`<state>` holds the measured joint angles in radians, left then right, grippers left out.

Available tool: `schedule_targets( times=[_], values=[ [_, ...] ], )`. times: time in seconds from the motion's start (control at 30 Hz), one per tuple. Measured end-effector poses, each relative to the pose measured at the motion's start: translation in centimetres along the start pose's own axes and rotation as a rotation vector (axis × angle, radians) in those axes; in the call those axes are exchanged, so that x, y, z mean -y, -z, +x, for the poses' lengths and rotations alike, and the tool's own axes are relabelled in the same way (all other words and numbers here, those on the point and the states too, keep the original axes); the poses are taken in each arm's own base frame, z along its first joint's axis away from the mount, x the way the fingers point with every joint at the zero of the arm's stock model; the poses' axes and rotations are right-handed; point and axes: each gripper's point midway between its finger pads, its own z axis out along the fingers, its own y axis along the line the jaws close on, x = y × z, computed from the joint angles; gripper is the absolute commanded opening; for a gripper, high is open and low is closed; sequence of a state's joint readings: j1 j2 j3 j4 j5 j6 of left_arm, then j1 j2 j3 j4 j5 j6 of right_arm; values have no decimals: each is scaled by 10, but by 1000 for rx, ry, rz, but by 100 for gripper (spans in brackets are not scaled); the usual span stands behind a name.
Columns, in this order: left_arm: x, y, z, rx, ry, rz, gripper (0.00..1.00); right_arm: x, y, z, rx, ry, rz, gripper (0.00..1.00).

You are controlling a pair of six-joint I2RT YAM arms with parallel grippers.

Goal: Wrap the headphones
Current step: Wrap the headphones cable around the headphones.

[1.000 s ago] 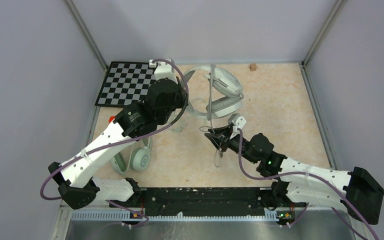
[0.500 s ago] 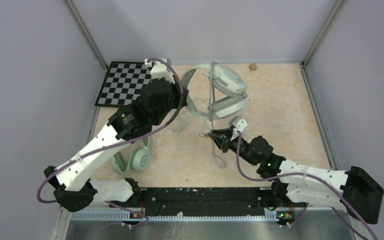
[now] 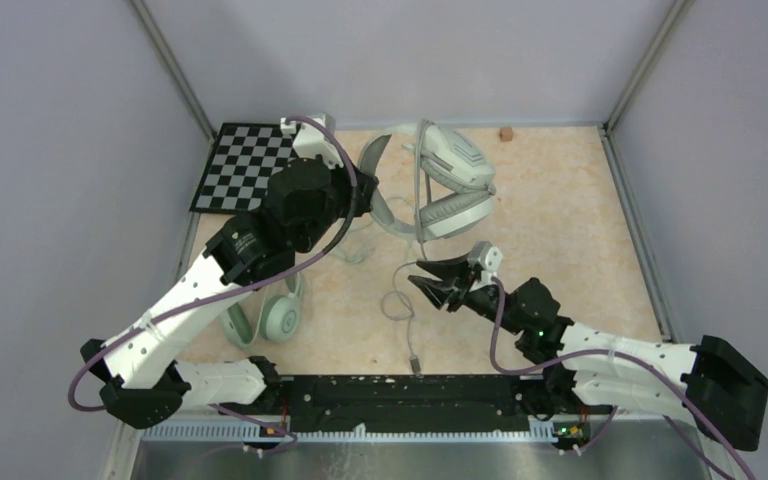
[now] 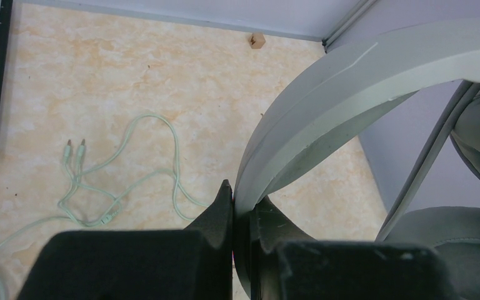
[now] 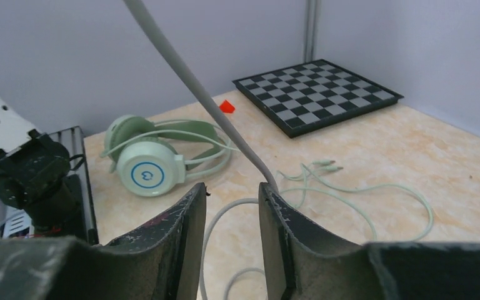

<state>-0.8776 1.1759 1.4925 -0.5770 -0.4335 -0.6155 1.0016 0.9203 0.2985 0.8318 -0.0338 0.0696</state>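
My left gripper [image 3: 368, 192] is shut on the headband [image 4: 325, 106] of the white headset [image 3: 450, 185] and holds it up off the table at the back centre. Its grey cable [image 3: 400, 300] hangs from the cups and lies looped on the table, the plug near the front edge. My right gripper [image 3: 425, 277] is open, well above the table beside that cable; in the right wrist view the cable [image 5: 225, 134] runs past the right fingertip without being clamped. The mint-green headset [image 3: 275, 315] lies at the front left, under my left arm, and shows in the right wrist view [image 5: 147, 165].
A checkerboard [image 3: 245, 165] lies at the back left. The pale-green cable [image 4: 125, 181] lies in loose loops beside it. A small brown block [image 3: 506, 133] sits by the back wall. A small red piece [image 5: 226, 106] lies near the board. Grey walls close in three sides.
My right gripper has opened and let go of the grey cable, which dropped into a loop on the table. The left arm raised and turned the white headset slightly.
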Motion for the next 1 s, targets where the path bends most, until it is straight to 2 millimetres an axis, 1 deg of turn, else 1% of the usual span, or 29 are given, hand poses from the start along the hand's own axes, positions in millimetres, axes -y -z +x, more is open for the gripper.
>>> schedule_targets(
  times=[0.07, 0.13, 0.23, 0.37, 0.5, 0.73, 0.87, 0.93, 1.0],
  values=[
    [0, 0, 0, 1, 0, 0, 0, -7, 0, -8, 34, 2, -41, 39],
    [0, 0, 0, 1, 0, 0, 0, -12, -1, -17, 66, 4, -69, 42],
    [1, 0, 0, -1, 0, 3, 0, -13, -2, -23, 94, 10, -75, 45],
    [3, 1, 2, -11, 3, 17, 0, -9, -6, -27, 124, 33, -54, 48],
    [5, 1, 3, -20, 8, 29, 0, -1, -12, -28, 150, 70, -16, 49],
    [9, 2, 6, -34, 14, 49, 0, 13, -21, -14, 142, 105, 47, 47],
    [8, 2, 5, -29, 12, 42, 0, 11, -20, -18, 159, 90, 43, 47],
    [6, 1, 4, -24, 9, 35, 0, 5, -17, -21, 153, 69, 17, 47],
    [5, 1, 3, -17, 6, 27, 0, -2, -12, -29, 159, 46, -14, 48]
  ],
)
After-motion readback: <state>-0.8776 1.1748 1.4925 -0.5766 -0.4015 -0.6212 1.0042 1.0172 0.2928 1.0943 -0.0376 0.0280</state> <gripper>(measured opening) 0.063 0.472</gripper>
